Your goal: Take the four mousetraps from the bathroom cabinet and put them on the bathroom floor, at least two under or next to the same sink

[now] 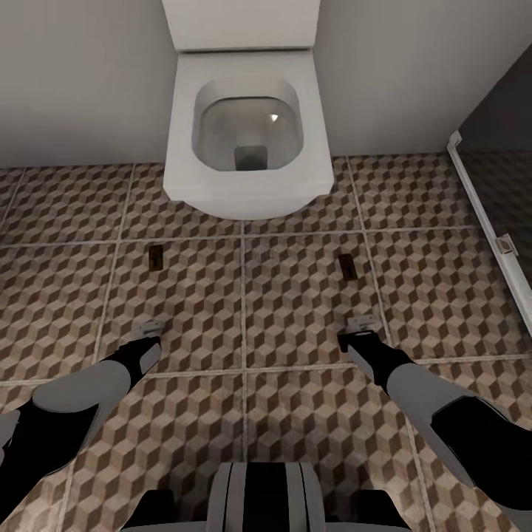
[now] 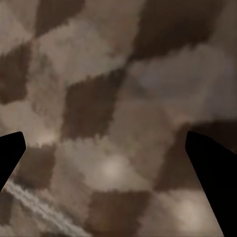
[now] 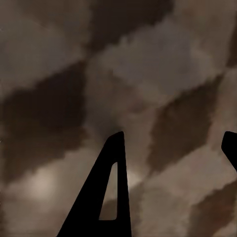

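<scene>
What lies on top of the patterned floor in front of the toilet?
Two mousetraps lie flat on the floor: one ahead of the left gripper, another ahead of the right gripper. The floor under the toilet is covered.

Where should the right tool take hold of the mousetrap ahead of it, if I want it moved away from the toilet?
The mousetrap lies flat on the bathroom floor, its long axis pointing away from the robot. Probably best to come straight down from above with the right tool, fingers closing across its two long edges at the board's middle, clear of the wire parts as far as can be judged.
</scene>
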You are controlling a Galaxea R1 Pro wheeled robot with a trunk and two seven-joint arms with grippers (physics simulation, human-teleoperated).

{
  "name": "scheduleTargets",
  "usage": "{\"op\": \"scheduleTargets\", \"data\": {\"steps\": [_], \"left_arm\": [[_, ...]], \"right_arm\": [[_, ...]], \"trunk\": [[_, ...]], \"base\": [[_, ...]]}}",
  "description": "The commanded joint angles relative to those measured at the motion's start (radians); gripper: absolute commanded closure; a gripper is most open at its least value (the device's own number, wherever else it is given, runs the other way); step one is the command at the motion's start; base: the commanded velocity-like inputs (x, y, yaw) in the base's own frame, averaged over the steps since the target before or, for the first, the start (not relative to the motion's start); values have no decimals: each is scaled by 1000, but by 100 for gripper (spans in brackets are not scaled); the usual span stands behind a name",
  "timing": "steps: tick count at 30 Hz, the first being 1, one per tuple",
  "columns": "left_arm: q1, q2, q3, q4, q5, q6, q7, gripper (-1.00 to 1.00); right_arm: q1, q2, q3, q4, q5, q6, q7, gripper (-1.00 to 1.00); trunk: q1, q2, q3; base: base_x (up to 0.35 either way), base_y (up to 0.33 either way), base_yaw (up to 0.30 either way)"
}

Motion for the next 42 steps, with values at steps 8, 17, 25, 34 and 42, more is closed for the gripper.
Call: {"op": "scheduleTargets", "data": {"steps": [8,17,25,34,42], "left_arm": [[0,0,5,-2,8,11,2,-100],[0,0,4,-2,8,11,2,-100],[0,0,5,-2,8,11,2,-100],[0,-1,5,-2,8,11,2,-100],[0,-2,5,-2,8,11,2,-100]], "right_arm": [[1,-1,6,-2,-16,9,-4,-100],[0,-1,6,-2,-17,9,-4,-100],[1,-1,6,-2,-17,9,-4,-100],[1,-1,6,-2,-17,9,-4,-100],[1,-1,6,-2,-16,9,-4,-100]], "trunk": [[-3,1,22],[-7,3,57],[-10,5,88],[-14,7,123],[-18,9,154]], "base": [[-2,0,0],[0,0,0],[0,0,0],[0,0,0],[0,0,0]]}}
